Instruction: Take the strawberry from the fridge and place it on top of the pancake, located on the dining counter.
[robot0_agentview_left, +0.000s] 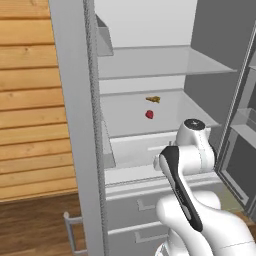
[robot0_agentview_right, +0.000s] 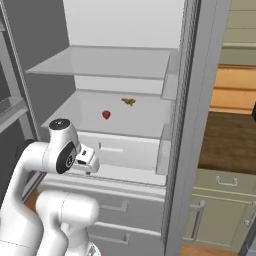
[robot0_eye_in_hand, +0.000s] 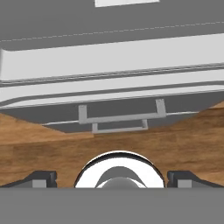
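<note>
- Wood-plank wall (robot0_agentview_left: 30, 100): horizontal boards, left of the appliance.
- Fridge (robot0_agentview_left: 77, 125): tall, light grey, both doors swung open; pale shelves inside, two drawers (robot0_agentview_right: 107, 205) with bar handles below.
- Strawberry (robot0_agentview_left: 149, 114): tiny red lump, on the middle shelf toward its front, untouched.
- Yellowish-brown scrap (robot0_agentview_left: 153, 99): same shelf, just behind the strawberry, apart from it.
- Gripper (robot0_eye_in_hand: 112, 177): low before the fridge, aimed down at the drawer fronts and wooden floor (robot0_eye_in_hand: 43, 144); fingertips (robot0_eye_in_hand: 41, 178) spread wide, nothing between them.
- Cupboard fronts (robot0_agentview_right: 220, 210): pale green, right of the fridge.
</note>
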